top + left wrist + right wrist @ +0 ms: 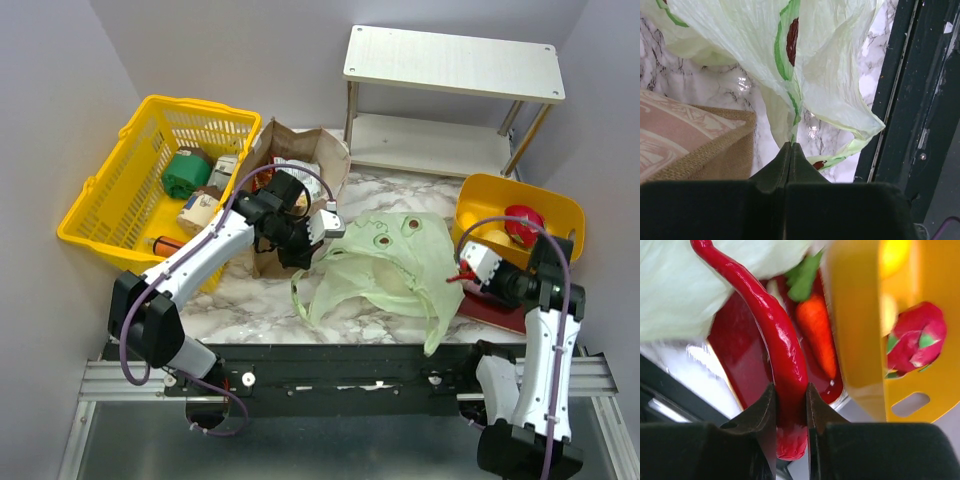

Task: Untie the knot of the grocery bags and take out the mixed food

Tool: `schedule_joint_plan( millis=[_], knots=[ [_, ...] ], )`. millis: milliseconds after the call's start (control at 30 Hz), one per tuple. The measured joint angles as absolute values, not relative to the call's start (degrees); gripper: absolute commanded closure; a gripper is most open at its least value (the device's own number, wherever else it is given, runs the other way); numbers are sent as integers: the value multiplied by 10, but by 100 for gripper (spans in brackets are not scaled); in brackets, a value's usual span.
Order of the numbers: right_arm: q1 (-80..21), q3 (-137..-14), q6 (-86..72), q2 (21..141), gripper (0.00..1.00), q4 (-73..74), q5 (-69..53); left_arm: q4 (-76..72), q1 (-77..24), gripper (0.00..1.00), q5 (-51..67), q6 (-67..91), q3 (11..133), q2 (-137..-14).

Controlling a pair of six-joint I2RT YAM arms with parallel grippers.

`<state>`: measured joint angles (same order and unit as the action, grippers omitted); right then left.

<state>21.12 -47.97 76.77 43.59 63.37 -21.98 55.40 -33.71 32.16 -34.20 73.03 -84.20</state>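
The pale green plastic bag [385, 265] lies loose and open on the marble table; no knot shows. My left gripper [322, 232] is shut on its edge [792, 107] and holds it up beside the brown paper bag [300, 150]. My right gripper [466, 270] is shut on the red chili [771, 325] at the bag's right side, above a dark red tray. An orange carrot [815, 332] lies in that tray. The dragon fruit [523, 224] and a yellow fruit [495, 238] sit in the yellow bin [470, 200].
A yellow mesh basket [110, 200] with a green can [186, 172] and cartons stands at the left. A white two-level shelf [450, 65] stands at the back. The table's black front rail [900, 90] runs close to the bag.
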Motion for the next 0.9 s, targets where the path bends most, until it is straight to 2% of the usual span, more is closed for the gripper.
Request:
schedule_joint_plan(
  millis=[200, 433, 700, 900],
  knots=[
    [211, -368, 840, 437, 100, 639, -110, 548, -337, 100, 321, -342, 743, -862],
    [215, -366, 825, 489, 100, 615, -80, 547, -337, 100, 319, -342, 741, -861],
    [266, -366, 876, 479, 100, 597, -50, 555, -337, 100, 287, -359, 701, -844],
    [298, -382, 889, 562, 100, 576, -46, 572, -337, 100, 270, -376, 675, -794]
  ],
)
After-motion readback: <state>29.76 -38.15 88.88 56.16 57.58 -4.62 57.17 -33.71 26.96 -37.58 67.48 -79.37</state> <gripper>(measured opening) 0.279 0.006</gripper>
